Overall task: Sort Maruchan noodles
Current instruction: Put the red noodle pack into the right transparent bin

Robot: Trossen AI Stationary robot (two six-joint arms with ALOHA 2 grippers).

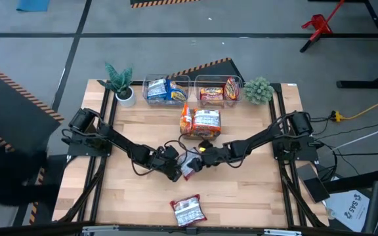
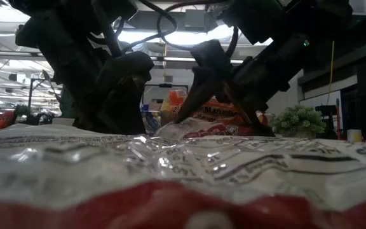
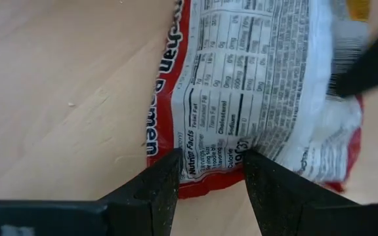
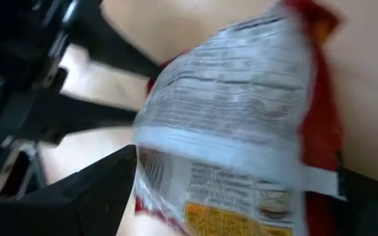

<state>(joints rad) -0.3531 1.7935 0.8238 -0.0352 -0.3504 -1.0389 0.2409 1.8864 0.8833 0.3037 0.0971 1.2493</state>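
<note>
At the table's middle, the left gripper (image 3: pixel 210 172) pinches the edge of a red-white packet (image 3: pixel 254 85). The right gripper (image 1: pixel 201 157) is at its other side, fingers spread wide.

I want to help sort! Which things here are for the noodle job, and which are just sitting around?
For the job:
red-white packet between the claws
left claw
right claw
packet near the front edge
packets mid-table
two clear bins with packets

Just sitting around:
two small plants
</note>
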